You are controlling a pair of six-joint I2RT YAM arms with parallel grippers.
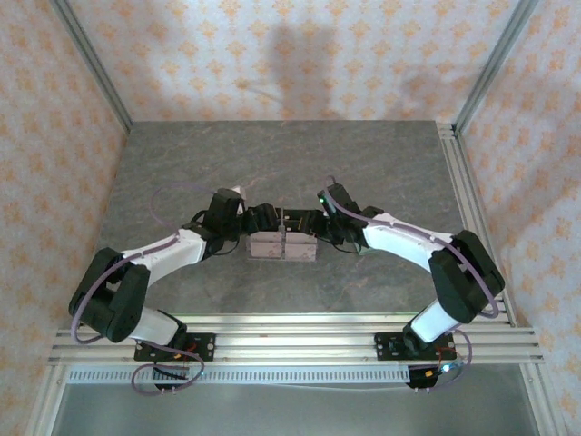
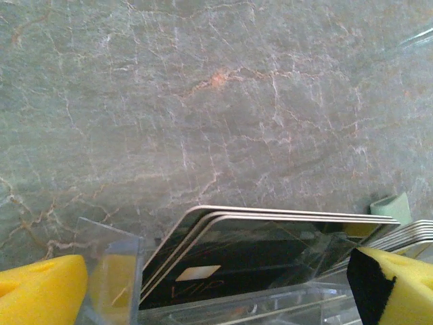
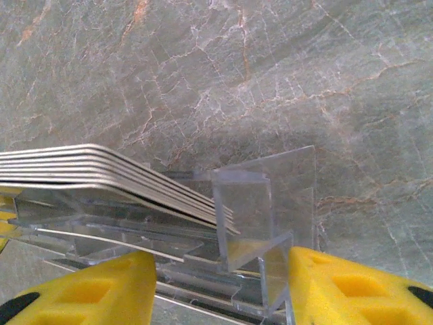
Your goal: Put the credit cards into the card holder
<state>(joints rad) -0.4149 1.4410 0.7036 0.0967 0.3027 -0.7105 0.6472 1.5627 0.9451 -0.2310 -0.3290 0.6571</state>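
Observation:
Several credit cards (image 2: 270, 237), dark-faced with pale edges, stand upright in a clear acrylic stand (image 2: 108, 250) at the table's middle (image 1: 283, 247). My left gripper (image 2: 216, 271) is open wide, its left yellow pad (image 2: 40, 291) outside the stand's left end, its right one near the stand's middle. A sage-green piece shows behind the stand's middle. In the right wrist view a thick stack of cards (image 3: 81, 166) leans in the stand (image 3: 270, 183). My right gripper (image 3: 222, 261) is open around the stand's end wall, right pad (image 3: 352, 291) against the acrylic. Both grippers (image 1: 259, 221) (image 1: 313, 222) meet over the stand.
The grey marbled table (image 1: 272, 163) stretches bare beyond the stand. Aluminium rails (image 1: 290, 331) run along the near edge and another rail (image 1: 463, 200) along the right side. Patterned walls close in the back and both sides.

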